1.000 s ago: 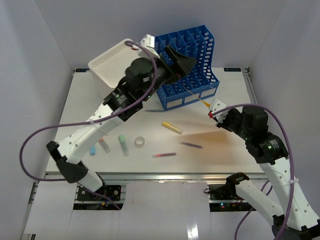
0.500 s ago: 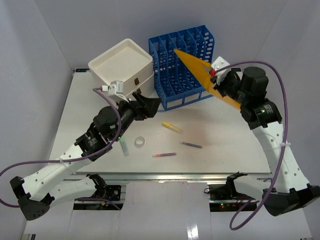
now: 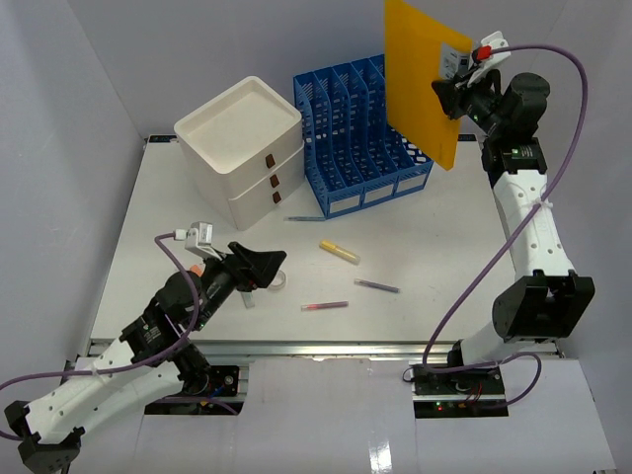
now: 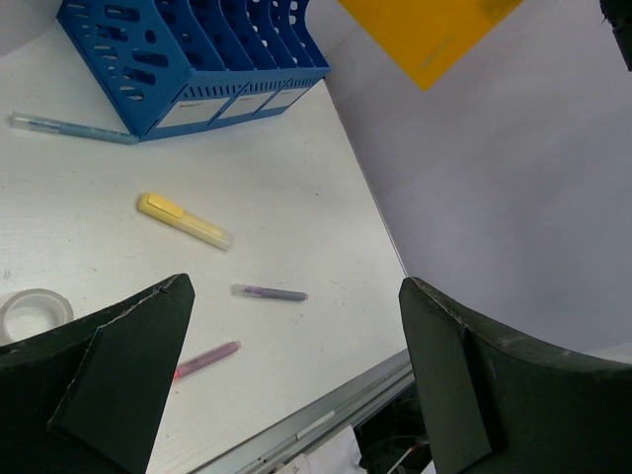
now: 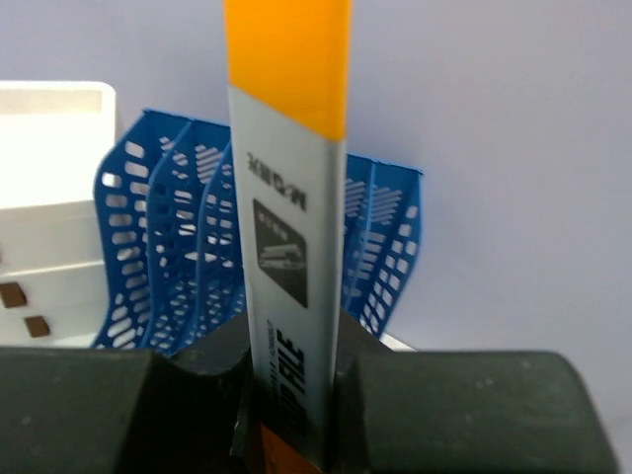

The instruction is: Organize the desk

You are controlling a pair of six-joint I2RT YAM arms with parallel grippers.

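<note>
White walls box in the white desk (image 3: pixel 454 237), which spreads under both arms. Fingers of the right gripper (image 3: pixel 452 89) are clamped on the edge of an orange-yellow folder (image 3: pixel 420 74), held upright in the air with the blue file rack (image 3: pixel 360 158) beyond and below it. Fingers of the left gripper (image 3: pixel 265 265) stand wide apart with nothing between them, high over the near left. A yellow highlighter (image 3: pixel 339 252), a purple pen (image 3: pixel 377 286) and a red pen (image 3: pixel 324 305) lie apart mid-desk. A white drawer box (image 3: pixel 242 148) sits left of the rack.
</note>
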